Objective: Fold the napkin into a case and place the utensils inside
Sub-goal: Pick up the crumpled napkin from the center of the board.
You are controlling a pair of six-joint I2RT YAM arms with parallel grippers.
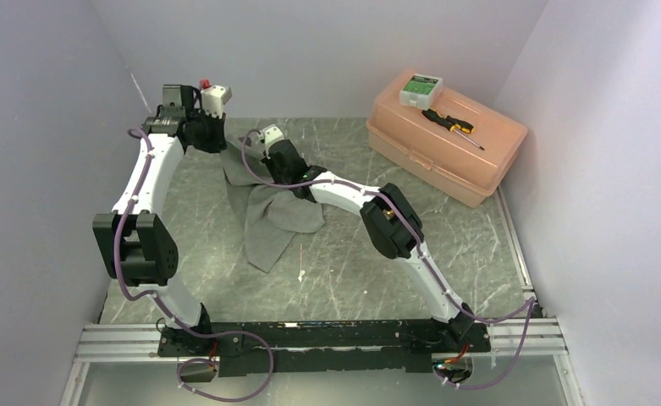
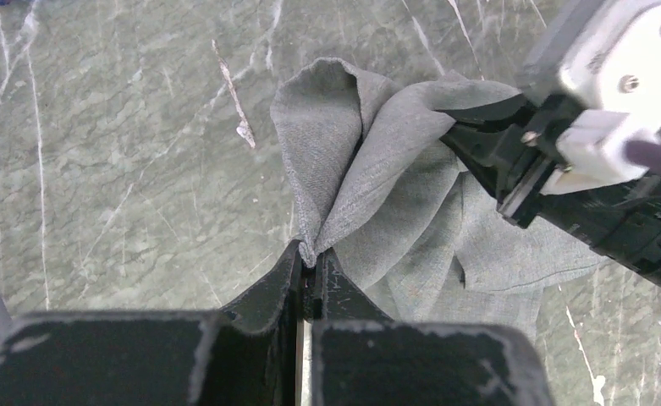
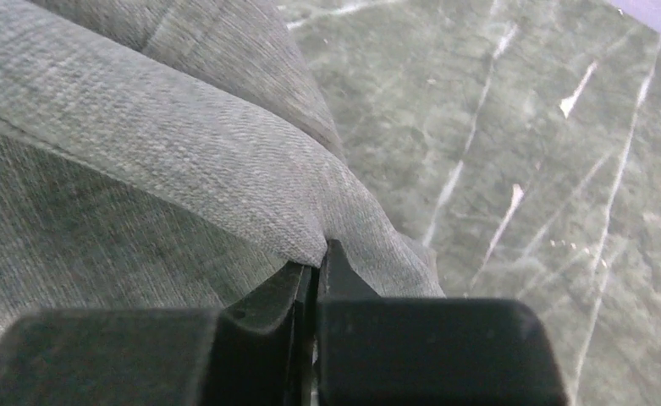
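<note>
Toward the left of the table (image 1: 377, 271), the left gripper (image 2: 310, 264) pinches a bunched fold of the napkin (image 1: 276, 216), while the right gripper (image 3: 314, 269) is clamped on another fold close by.

Likely a robotics lab: white booth walls (image 1: 327, 51), aluminium mounting rail (image 1: 115, 345)

Left arm (image 1: 145, 182) and right arm (image 1: 352, 196) reaching forward, left fingers (image 2: 276, 289) and right fingers (image 3: 267, 302) pinched closed, close together

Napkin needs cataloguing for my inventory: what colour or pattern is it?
The napkin is plain grey, unpatterned; the left wrist view shows it best.
</note>
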